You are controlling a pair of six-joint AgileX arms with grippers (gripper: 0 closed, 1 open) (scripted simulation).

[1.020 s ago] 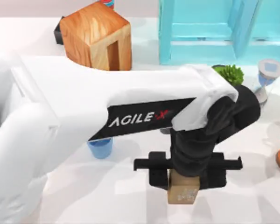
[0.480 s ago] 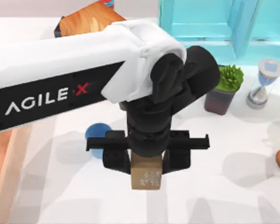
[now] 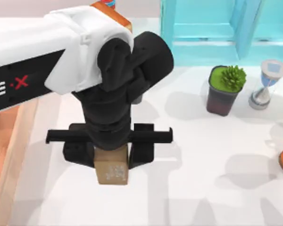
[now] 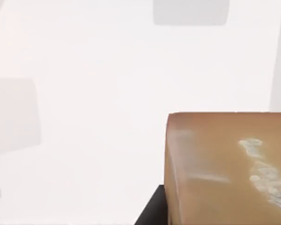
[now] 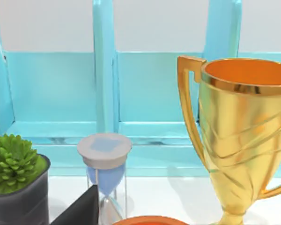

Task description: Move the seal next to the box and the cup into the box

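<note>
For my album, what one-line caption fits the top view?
Left claw carries the seal above the white table, toward the box at left.

Matt tan wood with whitish engraved marks makes the seal [image 3: 112, 170]; the trophy [image 5: 241, 136] is glossy gold metal, the plant pot [image 3: 221, 99] dull dark, the shelf frame [image 3: 217, 28] smooth turquoise, the table [image 3: 217, 188] matt white

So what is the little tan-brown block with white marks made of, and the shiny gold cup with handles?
The little tan-brown block looks like matte wood, with whitish engraved marks. The left gripper holds it. The shiny gold cup looks like polished metal, though glossy plastic is possible.
</note>
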